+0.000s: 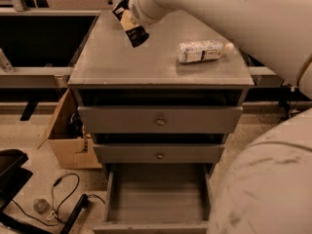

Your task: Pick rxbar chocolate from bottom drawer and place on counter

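My gripper (127, 22) is at the end of the white arm, over the back left part of the counter (122, 62). It is opening around the rxbar chocolate (136, 34), a flat black bar with pale lettering. The bar hangs tilted, with its lower end well above the counter's surface. The bottom drawer (156, 196) is pulled open under the two shut upper drawers. Its grey inside shows nothing in it.
A clear plastic bottle with a white label (202, 51) lies on its side on the counter's right part. An open cardboard box (68, 140) stands on the floor left of the cabinet, with cables (58, 199) in front of it. My white body (268, 189) fills the bottom right.
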`<state>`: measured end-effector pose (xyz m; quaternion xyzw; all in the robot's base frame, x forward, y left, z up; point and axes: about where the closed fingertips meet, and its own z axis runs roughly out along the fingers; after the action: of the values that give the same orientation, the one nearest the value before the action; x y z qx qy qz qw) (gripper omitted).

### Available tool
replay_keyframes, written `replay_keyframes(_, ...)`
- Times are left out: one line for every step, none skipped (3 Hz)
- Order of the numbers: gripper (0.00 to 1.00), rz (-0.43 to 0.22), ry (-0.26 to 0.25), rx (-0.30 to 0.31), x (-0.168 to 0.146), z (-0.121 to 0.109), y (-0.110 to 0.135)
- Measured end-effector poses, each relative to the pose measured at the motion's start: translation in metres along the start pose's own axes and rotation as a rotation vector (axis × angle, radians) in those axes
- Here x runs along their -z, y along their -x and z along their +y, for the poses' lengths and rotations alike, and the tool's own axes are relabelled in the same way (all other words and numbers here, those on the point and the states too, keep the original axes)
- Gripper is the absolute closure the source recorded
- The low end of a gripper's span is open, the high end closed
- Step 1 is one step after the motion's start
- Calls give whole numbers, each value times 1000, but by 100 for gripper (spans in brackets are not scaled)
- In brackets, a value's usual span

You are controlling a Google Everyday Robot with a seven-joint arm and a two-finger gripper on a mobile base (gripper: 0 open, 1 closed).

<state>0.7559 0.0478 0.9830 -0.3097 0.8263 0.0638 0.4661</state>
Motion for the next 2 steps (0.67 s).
replay_keyframes(11,0,0,0,0,0,0)
replay_keyframes(0,0,0,0,0,0,0)
